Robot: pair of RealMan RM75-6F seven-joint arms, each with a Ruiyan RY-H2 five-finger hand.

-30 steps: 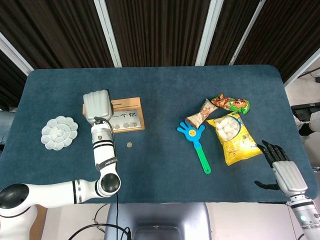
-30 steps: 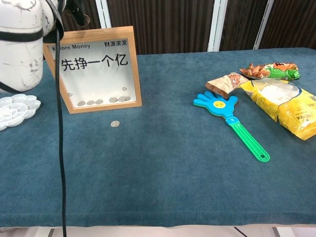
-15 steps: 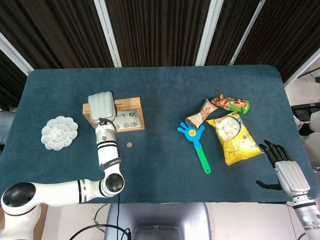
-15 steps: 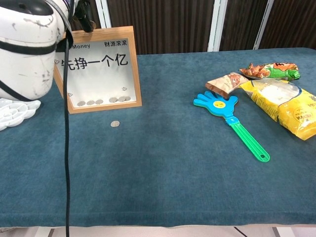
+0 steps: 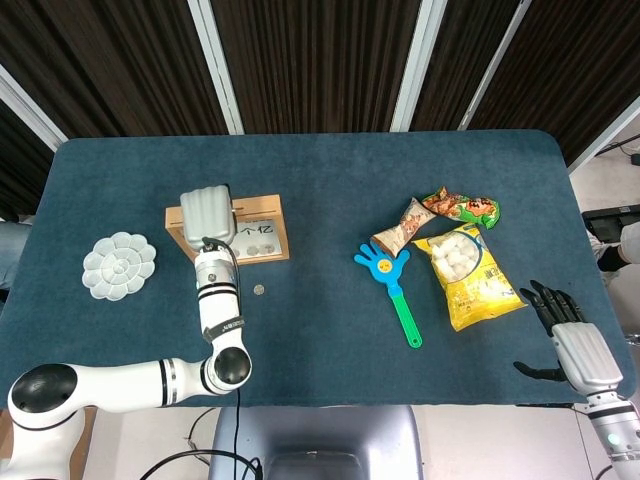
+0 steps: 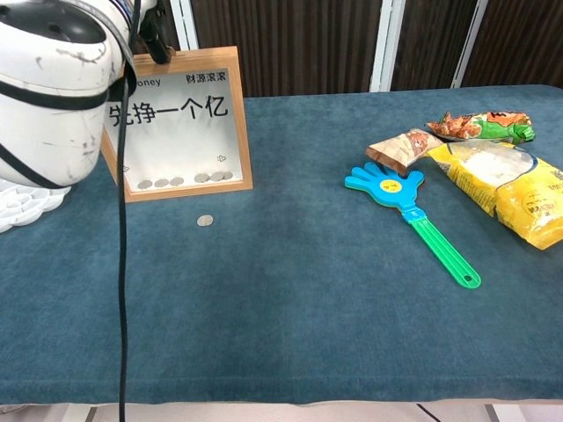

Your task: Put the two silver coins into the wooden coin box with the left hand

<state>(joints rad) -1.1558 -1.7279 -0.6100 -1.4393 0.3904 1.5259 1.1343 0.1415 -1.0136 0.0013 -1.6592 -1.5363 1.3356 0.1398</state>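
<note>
Left hand: back of hand toward the head camera, fingers hidden beneath it, so I cannot tell whether they are apart or closed; it sits over the left end of the wooden coin box, covering part of its top edge; in the chest view the forearm fills the upper left corner and hides that side of the box. Box stands upright, printed face toward the chest camera, several silver coins lying along its bottom edge. One silver coin lies on the table just in front of the box, apart from it; a second loose one cannot be picked out. Right hand: far to the box's right, at the table's near corner, dark fingers spread, holding nothing.
</note>
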